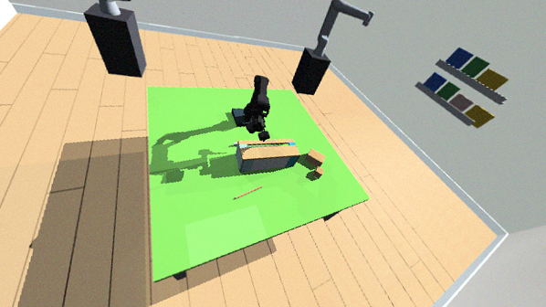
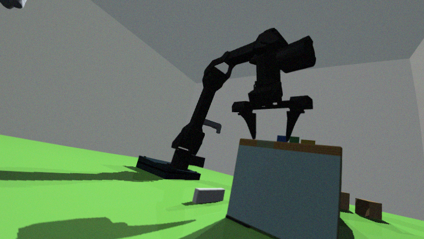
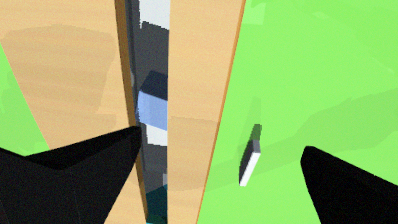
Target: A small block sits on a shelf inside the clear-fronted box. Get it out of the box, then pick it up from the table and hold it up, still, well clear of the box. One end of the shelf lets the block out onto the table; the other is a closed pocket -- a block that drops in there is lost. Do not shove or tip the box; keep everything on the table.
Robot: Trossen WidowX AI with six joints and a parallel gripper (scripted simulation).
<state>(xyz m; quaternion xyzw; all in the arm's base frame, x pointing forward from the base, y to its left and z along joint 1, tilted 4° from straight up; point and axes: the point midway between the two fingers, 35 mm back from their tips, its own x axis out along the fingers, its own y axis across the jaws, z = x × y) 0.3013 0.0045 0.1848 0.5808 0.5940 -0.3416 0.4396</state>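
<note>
Grey walls (image 1: 391, 72) (image 2: 73, 73) around plank floor (image 1: 368, 285)
</note>
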